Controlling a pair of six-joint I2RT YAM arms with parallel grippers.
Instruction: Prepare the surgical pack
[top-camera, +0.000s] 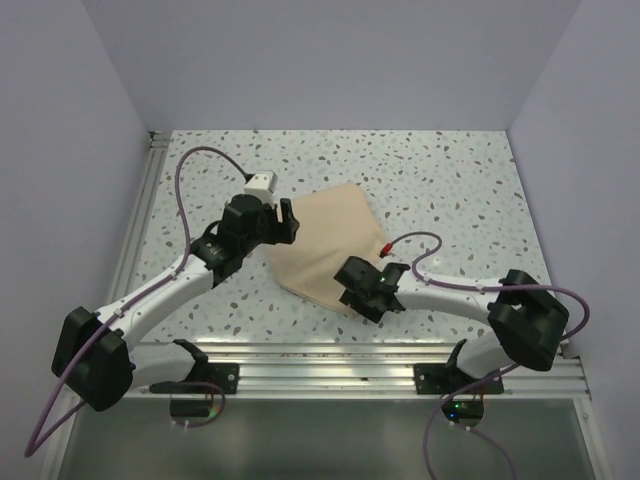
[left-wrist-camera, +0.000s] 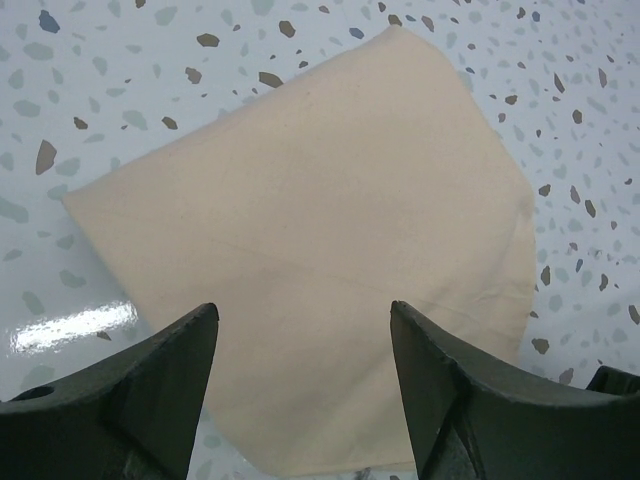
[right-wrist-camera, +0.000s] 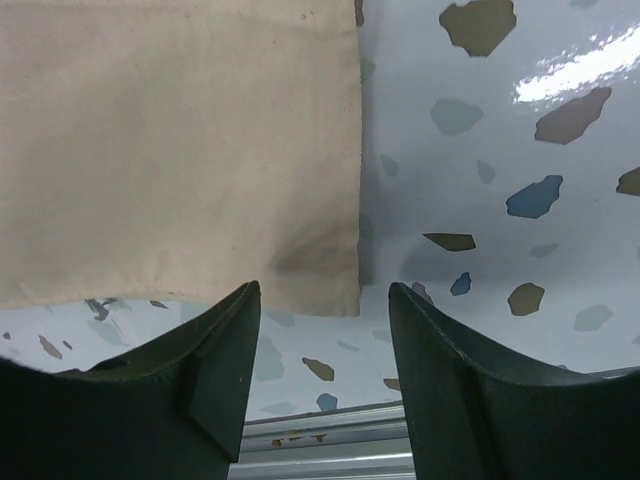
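The surgical pack is a flat, folded tan cloth bundle lying on the speckled table; whatever is inside is hidden. My left gripper hovers over the pack's left edge, open. In the left wrist view the cloth fills the middle, and the left gripper has nothing between its fingers. My right gripper is at the pack's near corner, open. In the right wrist view the right gripper has the cloth's hemmed corner between its fingers, not yet held.
An aluminium rail runs along the table's near edge, close behind the right gripper. Another rail lines the left side. Pale walls close in the table on three sides. Purple cables loop from both arms.
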